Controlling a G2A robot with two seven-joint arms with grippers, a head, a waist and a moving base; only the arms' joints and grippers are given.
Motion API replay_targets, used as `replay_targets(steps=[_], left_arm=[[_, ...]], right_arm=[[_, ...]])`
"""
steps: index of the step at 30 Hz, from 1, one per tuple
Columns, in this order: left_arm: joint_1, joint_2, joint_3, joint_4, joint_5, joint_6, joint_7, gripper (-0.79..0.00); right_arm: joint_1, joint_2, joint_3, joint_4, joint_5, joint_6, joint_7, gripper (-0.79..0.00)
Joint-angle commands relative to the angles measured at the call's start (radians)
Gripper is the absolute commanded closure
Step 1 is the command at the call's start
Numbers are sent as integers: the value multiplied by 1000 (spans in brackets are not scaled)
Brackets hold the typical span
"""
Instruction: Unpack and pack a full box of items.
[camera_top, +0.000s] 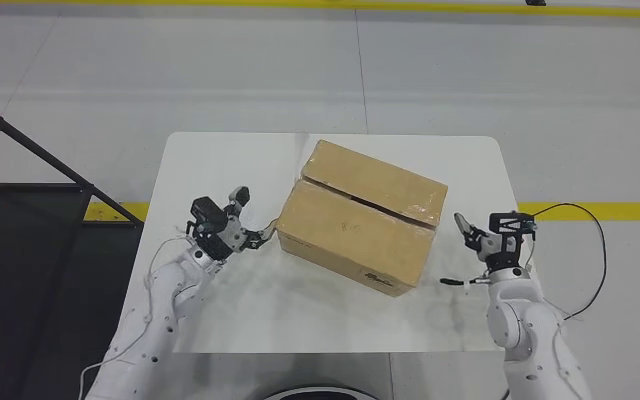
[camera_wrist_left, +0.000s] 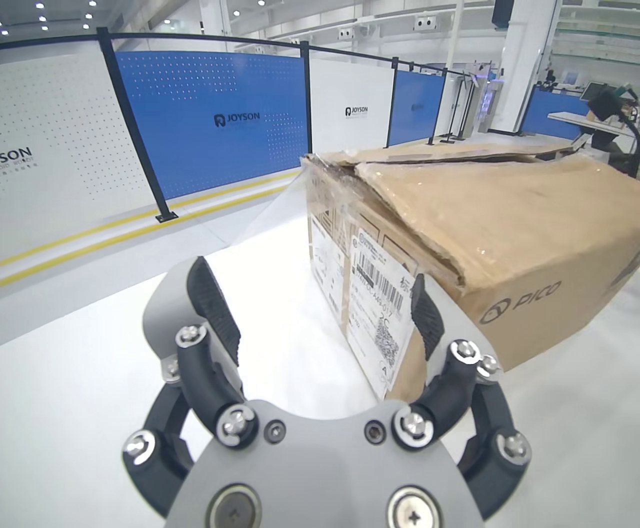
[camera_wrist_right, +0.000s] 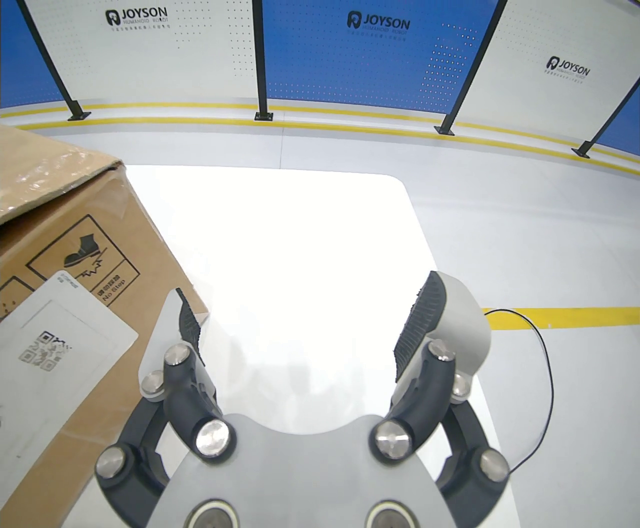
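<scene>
A brown cardboard box lies slantwise in the middle of the white table, its top flaps down with a dark slit along the seam. In the left wrist view the box shows a torn, taped corner and a barcode label. My left gripper sits open just off the box's left end, with one fingertip near the label. My right gripper stands open beside the box's right end. The right wrist view shows the box beside the empty right gripper.
The table's front strip and back edge lie bare. A thin black cable loops off the right arm past the table's right edge. A black frame bar stands to the table's left. Fence panels stand far behind.
</scene>
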Motion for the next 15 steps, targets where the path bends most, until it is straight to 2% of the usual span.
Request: replay_targets(steps=[1, 7, 11, 15], left_arm=[[7, 0, -11, 1, -5, 43, -10, -785], [-11, -11, 2, 10, -40, 186, -81, -785], [-17, -18, 43, 12, 7, 224, -85, -785], [-10, -20, 59, 15, 2, 204, -66, -785]], right_arm=[[-4, 0, 2, -6, -2, 0, -3, -785], [-4, 0, 2, -6, -2, 0, -3, -785], [-6, -1, 2, -9, 6, 0, -7, -785], [-2, -3, 5, -13, 25, -1, -4, -785]])
